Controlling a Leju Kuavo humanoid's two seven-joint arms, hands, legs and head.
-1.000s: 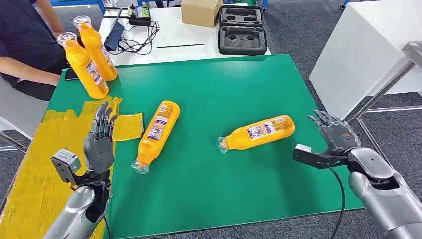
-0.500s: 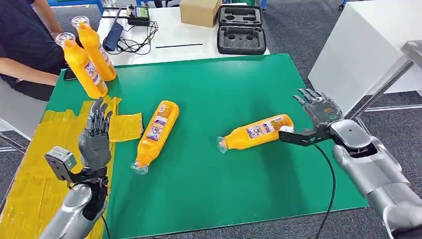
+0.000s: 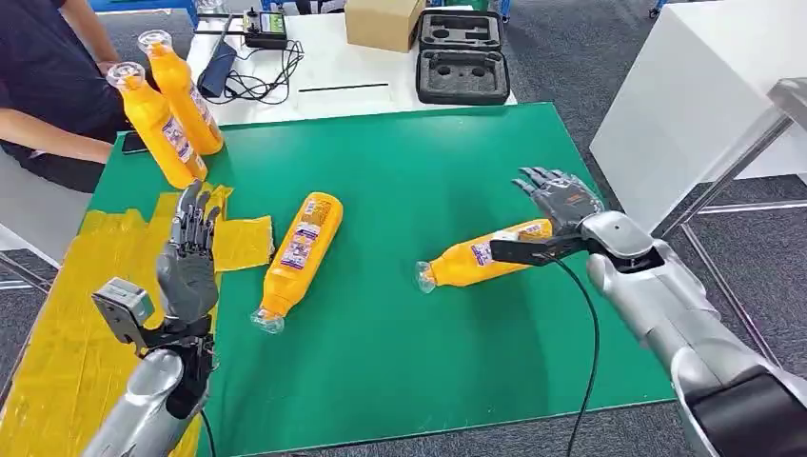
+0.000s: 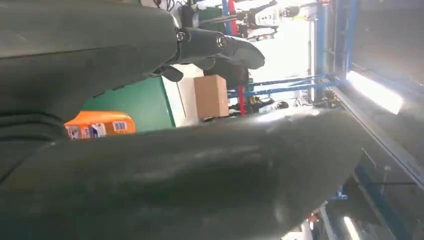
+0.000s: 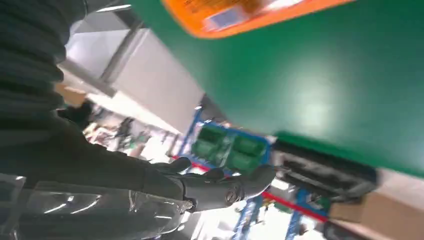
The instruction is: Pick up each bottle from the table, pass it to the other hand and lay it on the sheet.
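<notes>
Nearest, the robot's left hand [image 3: 187, 271] stands upright over the edge of the crinkled yellow sheet [image 3: 67, 314], dark fingers straight and a little apart, holding nothing. The sheet is glossy, wrinkled film lying along the left side of the smooth green table [image 3: 400, 314].

On the green surface lie two orange plastic bottles, both capless with clear necks and printed labels. The left bottle [image 3: 299, 253] lies just beside the sheet, neck pointing toward the robot. The right bottle [image 3: 485, 253] lies tilted across the middle, and the right hand [image 3: 561, 205] is at its base end, fingers spread above it, the wrist camera's black mount reaching over its side; no grip is closed.

Further back, two more orange bottles [image 3: 164, 105] stand leaning at the table's far left corner, near a seated person [image 3: 43, 86]. Beyond, a white table carries a cardboard box [image 3: 383, 21] and a black foam-lined case [image 3: 462, 57].
</notes>
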